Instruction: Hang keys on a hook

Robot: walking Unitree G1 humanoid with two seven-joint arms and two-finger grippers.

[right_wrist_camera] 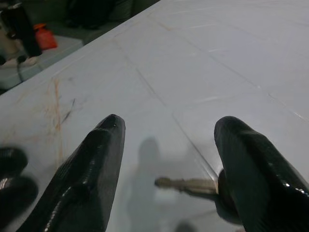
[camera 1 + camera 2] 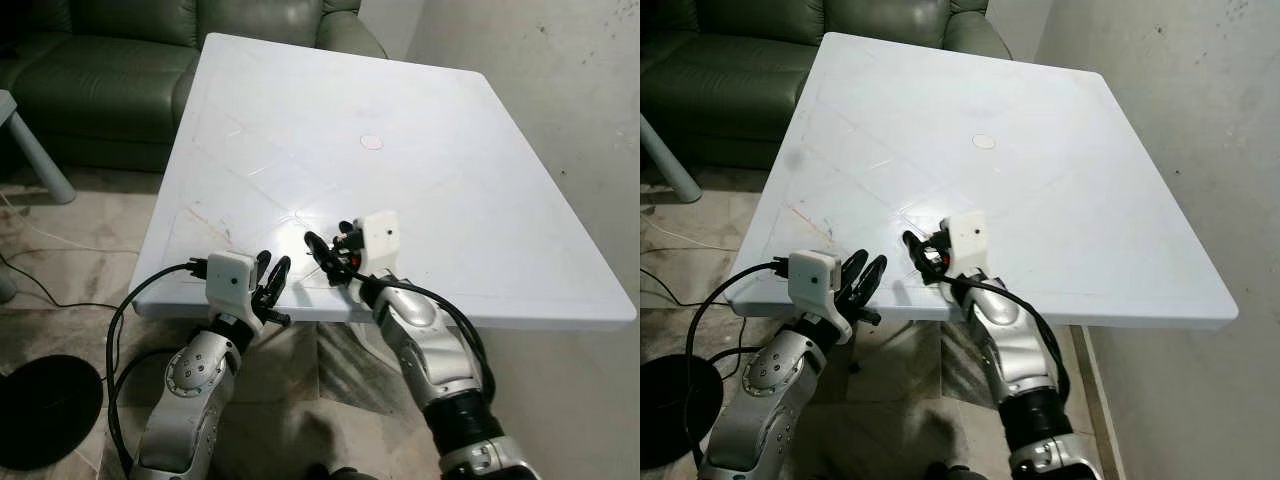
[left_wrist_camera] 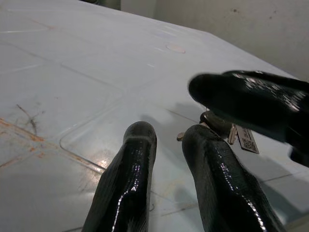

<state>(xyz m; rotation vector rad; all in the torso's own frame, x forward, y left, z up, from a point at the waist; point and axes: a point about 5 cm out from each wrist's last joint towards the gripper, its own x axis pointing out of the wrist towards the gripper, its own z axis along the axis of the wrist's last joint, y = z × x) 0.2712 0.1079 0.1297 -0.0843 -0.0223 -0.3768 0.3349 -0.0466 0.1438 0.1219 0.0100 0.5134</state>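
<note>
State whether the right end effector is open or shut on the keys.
Open: the right end effector has its fingers spread apart, with the keys lying flat on the table between them.

Keys [image 1: 190, 184] on table [image 2: 450, 150] near edge (perhaps under right gripper [image 2: 325, 262]), sofa [image 2: 110, 70] behind

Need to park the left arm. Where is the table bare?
Most of the table is bare, from the round mark to the sofa end. Crowded only at the near edge: keys, right end effector, left end effector.
</note>
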